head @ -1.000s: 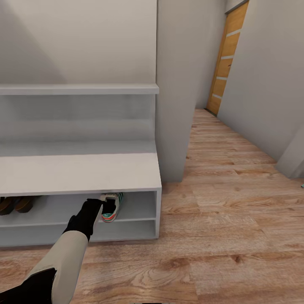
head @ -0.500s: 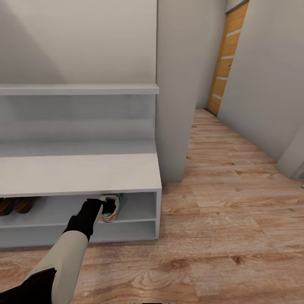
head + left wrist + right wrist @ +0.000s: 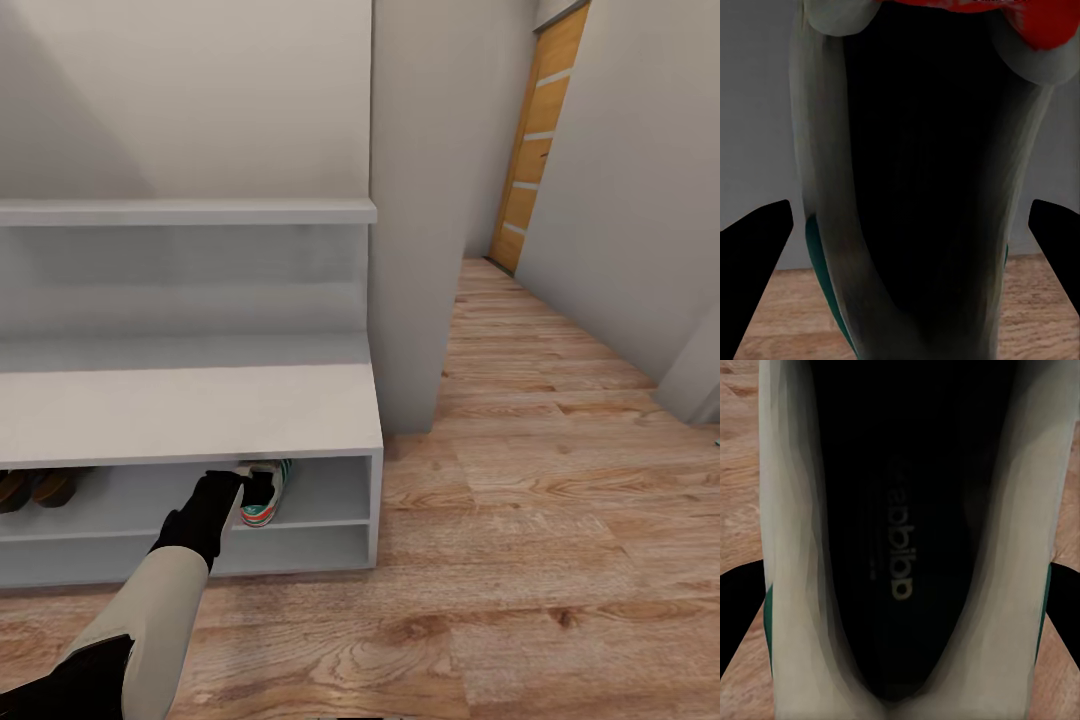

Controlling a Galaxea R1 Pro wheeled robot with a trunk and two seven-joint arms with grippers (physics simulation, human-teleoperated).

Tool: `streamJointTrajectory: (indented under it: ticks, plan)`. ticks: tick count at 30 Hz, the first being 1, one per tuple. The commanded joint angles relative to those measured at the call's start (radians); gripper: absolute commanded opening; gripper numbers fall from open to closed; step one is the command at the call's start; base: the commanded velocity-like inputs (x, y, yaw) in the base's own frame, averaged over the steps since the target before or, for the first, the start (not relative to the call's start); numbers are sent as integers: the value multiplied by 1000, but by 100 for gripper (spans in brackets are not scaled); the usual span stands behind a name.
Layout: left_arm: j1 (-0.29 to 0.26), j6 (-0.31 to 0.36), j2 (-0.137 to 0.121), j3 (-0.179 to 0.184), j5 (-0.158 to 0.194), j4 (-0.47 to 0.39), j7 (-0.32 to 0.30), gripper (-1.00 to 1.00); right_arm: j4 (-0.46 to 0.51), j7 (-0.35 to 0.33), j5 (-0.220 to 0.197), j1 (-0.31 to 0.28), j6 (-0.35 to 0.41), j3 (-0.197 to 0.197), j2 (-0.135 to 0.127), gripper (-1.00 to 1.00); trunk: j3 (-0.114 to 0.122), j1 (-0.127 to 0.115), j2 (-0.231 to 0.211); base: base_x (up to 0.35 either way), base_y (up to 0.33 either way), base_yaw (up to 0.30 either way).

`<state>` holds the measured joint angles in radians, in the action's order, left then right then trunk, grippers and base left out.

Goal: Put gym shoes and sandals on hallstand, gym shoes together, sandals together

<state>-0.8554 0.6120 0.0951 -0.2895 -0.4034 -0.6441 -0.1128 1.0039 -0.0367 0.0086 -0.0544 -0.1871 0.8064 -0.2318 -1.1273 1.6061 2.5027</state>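
Under the bench top of the rack (image 3: 190, 410), on its upper tier, a sneaker (image 3: 264, 492) sits with the left gripper (image 3: 232, 490) at it, fingers (image 3: 754, 262) on either side; whether they clamp it I cannot tell. Sandals (image 3: 35, 487) lie farther left on that tier. The right fingers (image 3: 739, 607) flank a second sneaker (image 3: 900, 540) over the floor (image 3: 540, 520); grip unclear.

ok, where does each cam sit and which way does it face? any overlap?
Head: high on the robot, facing forward and down at the hallstand and corridor floor; left arm reaching in, left hand at a gym shoe.
Left wrist: along the fingers, into that shoe's opening.
Right wrist: along the fingers, into a second gym shoe above wood floor.
Shared: head and left wrist see the same shoe.
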Motion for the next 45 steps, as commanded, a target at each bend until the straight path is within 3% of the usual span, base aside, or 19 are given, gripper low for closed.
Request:
streamJointTrajectory:
  ticks: [1,32,33,45]
  plan:
    - [-1,3,2,-7,-11,-2,-10,-100,-1,-5,1,-1,-3,2,0,-100,-1,0,0,0,0,0]
    - [-1,3,1,-7,-12,-2,-11,-100,-1,-4,1,-1,-3,2,0,-100,-1,0,0,17,0,0]
    - [-1,3,1,-7,-11,-2,-11,100,-1,-4,1,-1,-3,2,0,-100,-1,0,0,0,0,0]
    - [-1,3,0,-5,-11,-3,-13,100,-1,-4,1,-1,-3,2,0,-100,-1,0,0,0,0,0]
